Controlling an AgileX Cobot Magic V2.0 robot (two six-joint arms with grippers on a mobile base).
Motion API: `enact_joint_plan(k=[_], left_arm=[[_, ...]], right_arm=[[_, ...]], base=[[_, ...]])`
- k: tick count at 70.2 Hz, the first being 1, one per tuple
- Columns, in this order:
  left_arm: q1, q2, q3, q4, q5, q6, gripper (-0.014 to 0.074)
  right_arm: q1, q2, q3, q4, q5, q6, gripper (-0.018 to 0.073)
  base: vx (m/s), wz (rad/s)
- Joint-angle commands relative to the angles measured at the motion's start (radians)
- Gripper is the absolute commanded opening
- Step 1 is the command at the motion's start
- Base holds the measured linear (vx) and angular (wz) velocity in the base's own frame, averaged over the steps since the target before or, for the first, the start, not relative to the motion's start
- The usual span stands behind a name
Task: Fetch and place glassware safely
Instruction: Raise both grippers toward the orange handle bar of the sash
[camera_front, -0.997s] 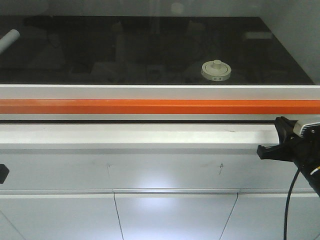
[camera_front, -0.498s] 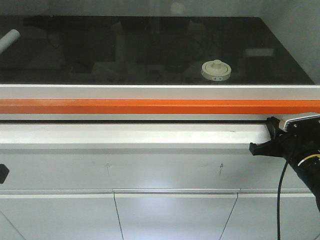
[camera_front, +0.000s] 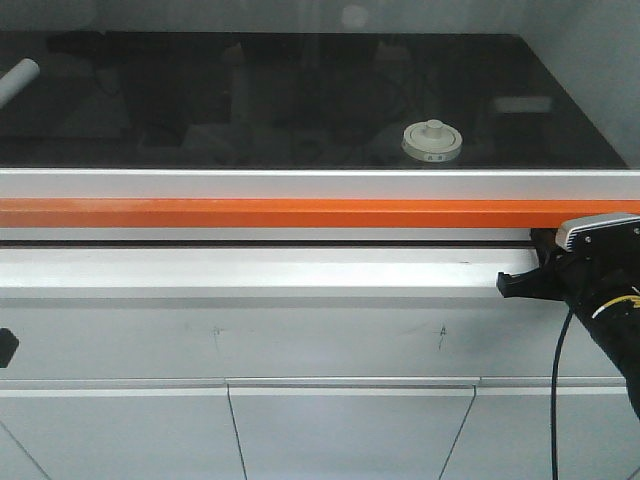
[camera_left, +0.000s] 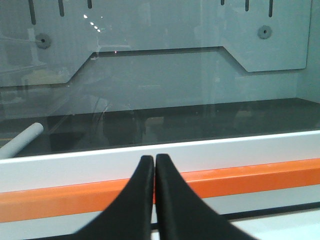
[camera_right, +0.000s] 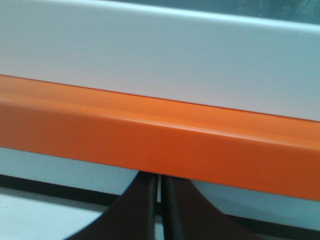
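The glassware (camera_front: 431, 141), a squat clear jar with a cream-white knobbed lid, stands on the dark worktop behind the glass sash, right of centre. My right gripper (camera_front: 512, 284) is low at the right, below and in front of the jar and outside the sash. In the right wrist view the right gripper (camera_right: 159, 181) is shut and empty, its tips tucked under the orange bar (camera_right: 150, 132). My left gripper (camera_left: 153, 160) is shut with nothing in it and points at the orange bar (camera_left: 260, 175). The jar does not show in either wrist view.
A white cylindrical tube (camera_front: 18, 80) lies at the far left of the worktop, also visible as the tube (camera_left: 22, 140) behind the glass. A white frame and the orange bar (camera_front: 300, 213) run the full width between both grippers and the worktop. White cabinet panels (camera_front: 340, 430) lie below.
My right gripper has moved left and slightly up, closer under the orange bar. The jar and the tube have not moved.
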Motion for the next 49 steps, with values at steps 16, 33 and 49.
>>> enact_joint_plan(k=[16, 33, 49], left_arm=[[-0.002, 0.203, -0.023, -0.01, -0.129, 0.02, -0.0007], [-0.002, 0.414, -0.025, -0.093, -0.339, 0.075, -0.0007], [-0.002, 0.605, -0.05, -0.144, -0.463, 0.125, -0.0007]], right_arm=[[-0.004, -0.038, -0.028, -0.003, -0.115, -0.004, -0.0001], [-0.004, -0.038, -0.028, -0.003, -0.115, -0.004, -0.0001], [-0.004, -0.038, -0.028, -0.003, -0.114, -0.004, -0.0001]], base=[[0.0, 0.0], [0.0, 0.0], [0.0, 0.0]])
